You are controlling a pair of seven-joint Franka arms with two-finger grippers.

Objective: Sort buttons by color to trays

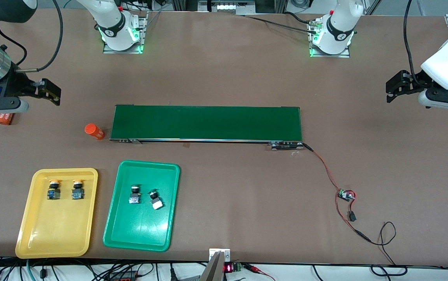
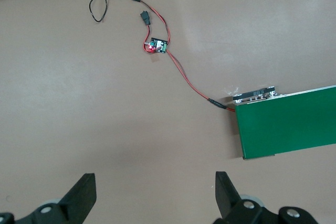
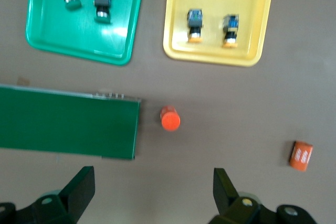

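Two yellow-capped buttons [image 1: 54, 189] [image 1: 77, 189] stand side by side in the yellow tray [image 1: 56, 230], also seen in the right wrist view [image 3: 195, 24]. Two green-capped buttons [image 1: 134, 194] [image 1: 155, 199] lie in the green tray [image 1: 140, 230] beside it. Both trays sit nearer the front camera than the belt, toward the right arm's end of the table. My right gripper [image 1: 52, 93] [image 3: 155, 187] hangs open and empty over bare table at that end. At the left arm's end, my left gripper [image 1: 390, 90] [image 2: 156, 190] is open and empty over bare table.
A long dark-green conveyor belt [image 1: 207, 123] lies across the middle. An orange cylinder [image 1: 94, 131] stands by its end at the right arm's side; another [image 1: 4, 118] lies under the right gripper. Red-black wires run from the belt to a small circuit board [image 1: 345, 194].
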